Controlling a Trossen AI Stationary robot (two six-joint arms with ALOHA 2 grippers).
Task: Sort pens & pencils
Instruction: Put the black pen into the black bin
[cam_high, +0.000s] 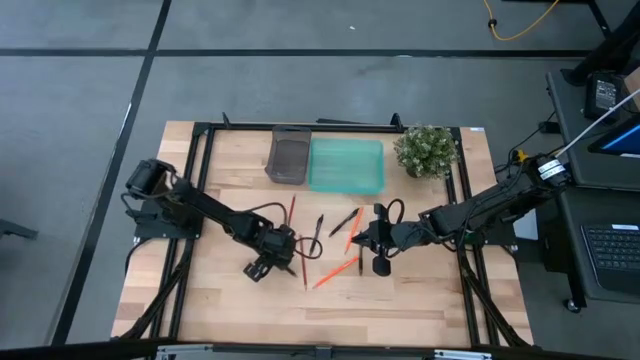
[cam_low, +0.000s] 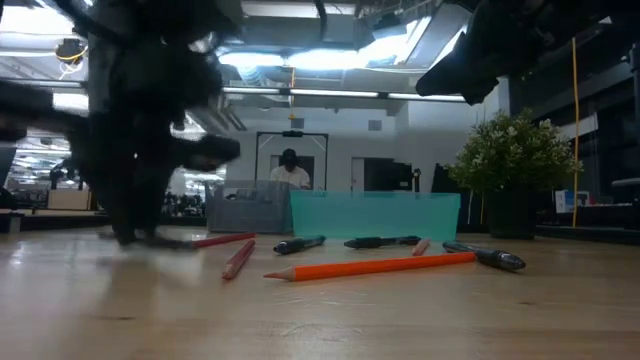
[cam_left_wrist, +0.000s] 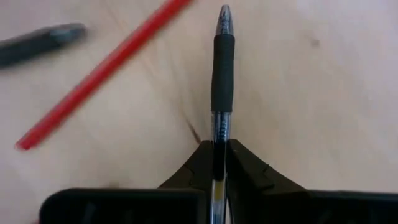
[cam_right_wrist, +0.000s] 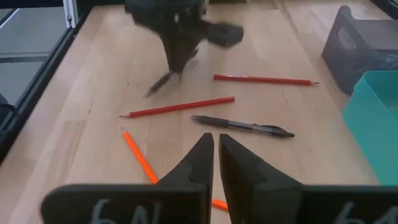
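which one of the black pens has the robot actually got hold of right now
The black pen clamped in the left claw, beside a red pencil. The other pens lie free on the table.

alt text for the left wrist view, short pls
The left end effector is shut on a black pen, whose grip and tip stick out past the fingers over the wooden table. A red pencil lies at a slant beside it on the wood, and the blurred end of another black pen shows at the frame's edge.

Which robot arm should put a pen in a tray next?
Probably the left: the left gripper is already shut on a black clear-barrelled pen. The right gripper is shut and holds nothing.
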